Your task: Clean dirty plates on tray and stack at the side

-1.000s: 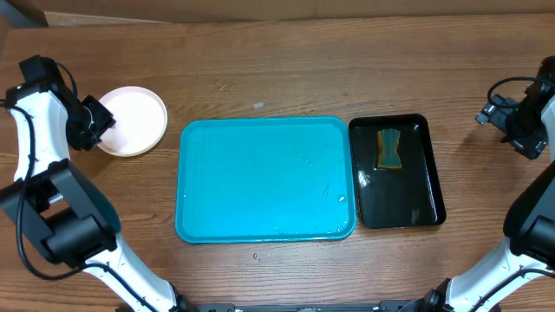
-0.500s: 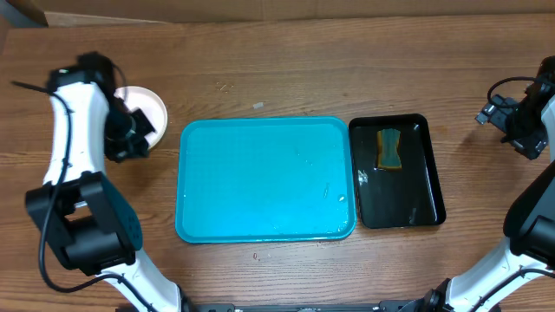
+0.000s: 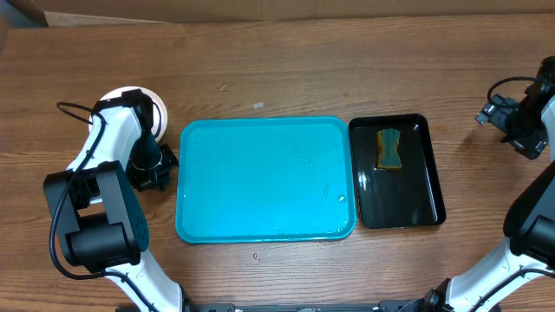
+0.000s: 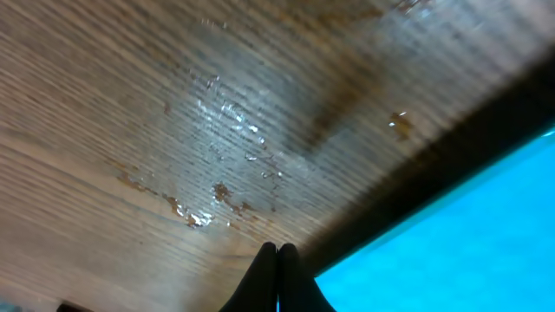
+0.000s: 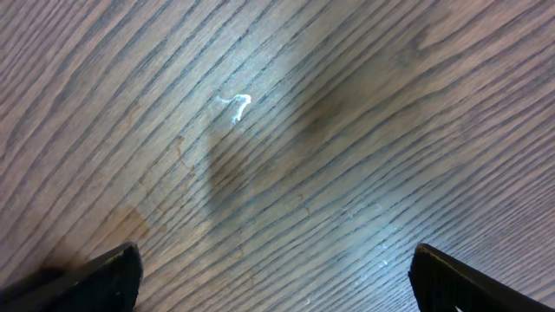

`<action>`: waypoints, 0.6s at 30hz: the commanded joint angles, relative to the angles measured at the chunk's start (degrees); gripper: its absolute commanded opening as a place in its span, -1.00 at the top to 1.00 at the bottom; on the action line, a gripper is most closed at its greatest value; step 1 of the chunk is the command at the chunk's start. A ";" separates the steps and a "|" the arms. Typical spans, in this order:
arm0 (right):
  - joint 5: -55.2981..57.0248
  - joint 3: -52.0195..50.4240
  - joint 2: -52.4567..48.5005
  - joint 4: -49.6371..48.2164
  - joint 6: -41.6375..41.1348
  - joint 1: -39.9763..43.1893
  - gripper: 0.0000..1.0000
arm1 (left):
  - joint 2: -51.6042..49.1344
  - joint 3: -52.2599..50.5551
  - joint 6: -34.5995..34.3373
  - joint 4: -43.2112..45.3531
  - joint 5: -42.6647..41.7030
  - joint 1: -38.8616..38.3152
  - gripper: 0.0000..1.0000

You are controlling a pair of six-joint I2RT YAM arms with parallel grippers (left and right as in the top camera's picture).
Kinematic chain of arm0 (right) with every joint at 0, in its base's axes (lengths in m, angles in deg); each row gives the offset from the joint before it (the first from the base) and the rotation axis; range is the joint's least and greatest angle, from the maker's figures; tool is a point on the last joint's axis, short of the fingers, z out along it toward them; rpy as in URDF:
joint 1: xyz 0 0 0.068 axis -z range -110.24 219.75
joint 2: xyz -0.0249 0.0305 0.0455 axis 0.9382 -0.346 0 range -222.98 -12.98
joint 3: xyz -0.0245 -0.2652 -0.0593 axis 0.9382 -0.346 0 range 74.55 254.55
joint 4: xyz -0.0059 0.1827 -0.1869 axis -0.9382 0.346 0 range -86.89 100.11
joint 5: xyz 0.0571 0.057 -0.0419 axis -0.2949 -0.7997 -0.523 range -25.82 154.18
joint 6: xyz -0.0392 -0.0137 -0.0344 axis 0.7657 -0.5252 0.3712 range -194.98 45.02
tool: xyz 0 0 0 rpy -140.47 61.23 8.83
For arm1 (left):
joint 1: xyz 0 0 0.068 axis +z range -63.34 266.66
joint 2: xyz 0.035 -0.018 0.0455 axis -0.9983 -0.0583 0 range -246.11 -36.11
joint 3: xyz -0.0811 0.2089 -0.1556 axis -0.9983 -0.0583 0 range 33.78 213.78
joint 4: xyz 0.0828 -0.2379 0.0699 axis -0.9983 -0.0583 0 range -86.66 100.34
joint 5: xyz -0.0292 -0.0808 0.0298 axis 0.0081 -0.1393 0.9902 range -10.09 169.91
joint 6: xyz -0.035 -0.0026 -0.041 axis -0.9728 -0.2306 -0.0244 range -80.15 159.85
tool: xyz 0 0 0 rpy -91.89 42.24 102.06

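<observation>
One white rim of the dirty plates (image 3: pixel 158 108) is showing at the upper left of the overhead view, resting on the bench (image 3: pixel 303 69) beside the tray (image 3: pixel 260 182) and mostly hidden by the left arm. The tray is lying bare, suggesting the stacking is done or nearly so. The left gripper (image 3: pixel 160 166) is hanging just off the tray's left edge, fingers (image 4: pixel 263 277) pressed together on nothing. The right gripper (image 5: pixel 277 256) is hovering at far right, fingers (image 5: pixel 95 277) spread wide, likely parked clear of the black tray (image 3: pixel 399 208) holding the sponge (image 3: pixel 389 149).
</observation>
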 commanded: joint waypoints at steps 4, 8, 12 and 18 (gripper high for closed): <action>-0.26 1.25 1.60 -0.17 -0.46 0.07 -1.00 | 0.63 -1.77 -0.83 -0.22 -0.48 -0.85 0.91; -0.26 1.25 1.60 -0.17 -0.46 0.07 -1.00 | 0.63 -4.57 -0.83 1.44 -1.07 -1.07 0.91; -0.26 1.25 1.60 -0.20 -0.44 0.07 -1.00 | 0.63 -6.38 -0.50 2.86 -3.45 -1.07 0.92; -0.26 1.25 1.60 -0.17 -0.44 0.07 -1.00 | 0.68 -6.36 4.09 3.26 -9.97 -1.07 0.92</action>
